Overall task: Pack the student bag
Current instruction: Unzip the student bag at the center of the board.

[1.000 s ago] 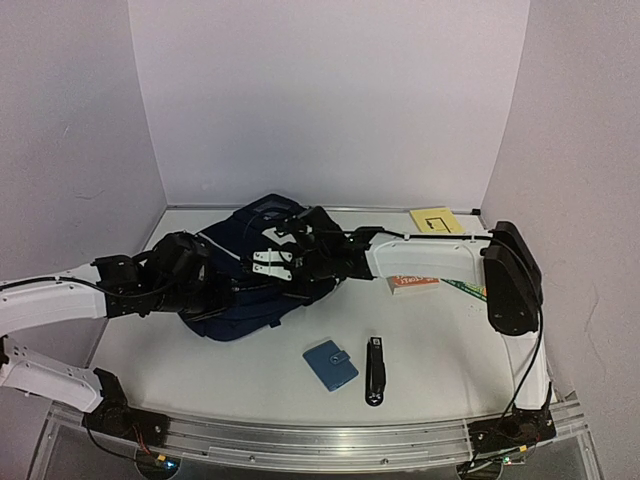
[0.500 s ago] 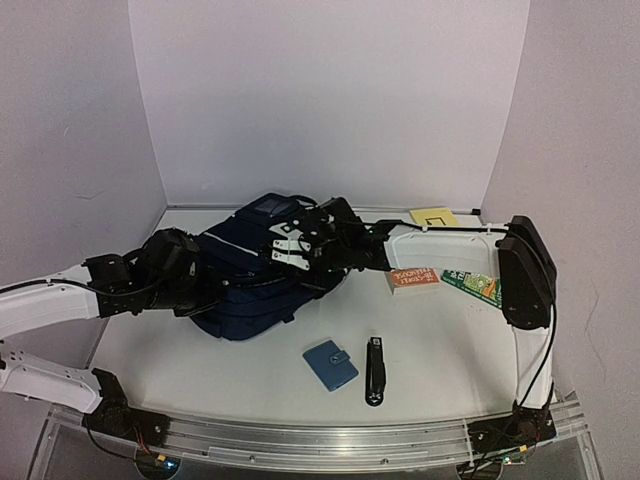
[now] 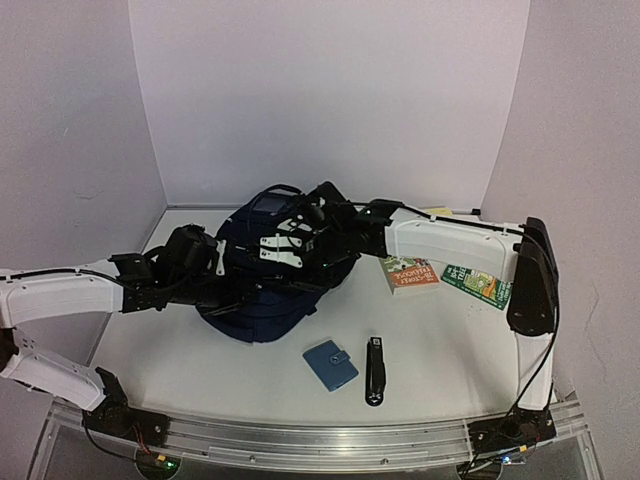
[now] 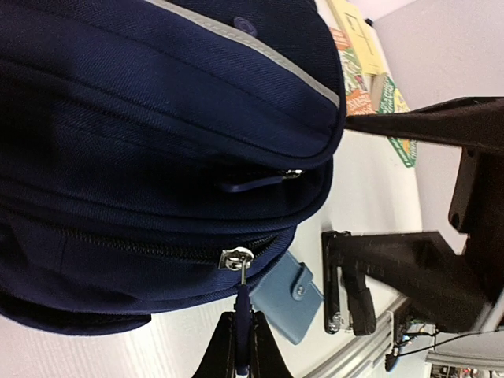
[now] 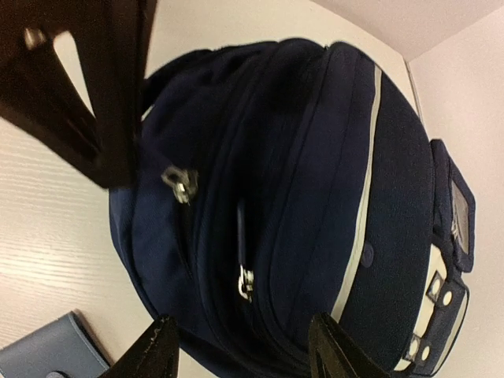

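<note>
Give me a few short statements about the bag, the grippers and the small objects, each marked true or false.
1. The left gripper pinches a zipper pull of the student bag. True.
2. The right gripper has its jaws shut on a strap. False: the jaws stand open over the bag, holding nothing.
3. The blue wallet is inside the bag. False: it lies on the table.
4. The black stapler lies beside the wallet. True.

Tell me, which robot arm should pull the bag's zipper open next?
Left. The left gripper is shut on the zipper pull of the student bag. The right gripper is open over the bag, gripping nothing.
</note>
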Action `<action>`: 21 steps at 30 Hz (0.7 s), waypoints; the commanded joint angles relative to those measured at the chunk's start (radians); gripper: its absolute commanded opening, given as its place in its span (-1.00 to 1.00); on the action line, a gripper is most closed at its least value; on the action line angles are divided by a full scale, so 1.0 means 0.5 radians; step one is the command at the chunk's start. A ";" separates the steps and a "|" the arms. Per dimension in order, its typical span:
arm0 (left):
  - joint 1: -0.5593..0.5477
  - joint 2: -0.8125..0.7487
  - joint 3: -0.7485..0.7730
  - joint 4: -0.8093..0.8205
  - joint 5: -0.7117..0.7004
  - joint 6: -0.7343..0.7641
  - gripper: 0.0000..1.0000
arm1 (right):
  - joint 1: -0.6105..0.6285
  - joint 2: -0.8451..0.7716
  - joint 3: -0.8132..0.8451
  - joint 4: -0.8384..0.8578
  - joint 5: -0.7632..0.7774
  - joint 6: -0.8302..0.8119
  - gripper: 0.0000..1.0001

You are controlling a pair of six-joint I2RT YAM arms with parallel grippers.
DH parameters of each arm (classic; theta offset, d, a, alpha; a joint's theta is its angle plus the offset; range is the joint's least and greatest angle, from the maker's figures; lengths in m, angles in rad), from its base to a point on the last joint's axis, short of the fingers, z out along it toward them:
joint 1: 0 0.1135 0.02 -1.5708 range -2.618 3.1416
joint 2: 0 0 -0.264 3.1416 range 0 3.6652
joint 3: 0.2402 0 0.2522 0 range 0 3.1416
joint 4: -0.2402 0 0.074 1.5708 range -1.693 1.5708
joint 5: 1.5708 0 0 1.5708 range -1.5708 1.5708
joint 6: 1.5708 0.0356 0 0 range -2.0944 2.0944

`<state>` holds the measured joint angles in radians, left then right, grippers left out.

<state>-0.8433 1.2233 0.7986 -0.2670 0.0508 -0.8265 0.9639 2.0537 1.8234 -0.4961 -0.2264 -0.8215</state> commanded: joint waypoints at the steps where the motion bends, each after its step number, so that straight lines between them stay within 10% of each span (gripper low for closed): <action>1: -0.004 0.024 0.123 0.282 0.191 0.044 -0.99 | 0.051 -0.032 0.138 -0.051 -0.008 0.028 0.11; 21: -0.001 -0.087 -0.016 0.447 0.208 -0.022 -1.00 | 0.063 0.046 -0.123 0.199 0.183 -0.090 -0.44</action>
<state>-0.8428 1.2278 0.7719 -0.1773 0.1257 -0.8383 0.9993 2.0586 1.7808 -0.4297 -0.1683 -0.8529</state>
